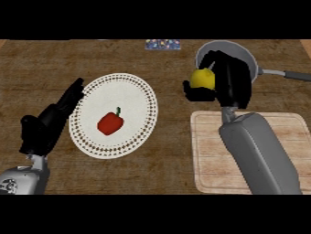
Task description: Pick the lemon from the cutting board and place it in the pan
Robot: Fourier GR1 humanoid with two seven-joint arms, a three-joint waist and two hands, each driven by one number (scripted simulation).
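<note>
A yellow lemon (202, 78) is held in my right hand (227, 80), whose fingers and thumb curl round it. The hand hangs above the counter at the near left rim of the grey pan (247, 54), partly hiding the pan's inside. The pan's dark handle (301, 75) points right. A light wooden cutting board (212, 146) lies below the hand with nothing visible on it; my right forearm crosses over it. My left hand (47, 125) rests open at the left, fingers straight, beside the plate.
A white round plate (134, 93) with a dotted rim lies left of centre and carries a red bell pepper (110, 123). A small patterned object (163, 44) sits at the counter's far edge. Brown wooden counter surrounds everything.
</note>
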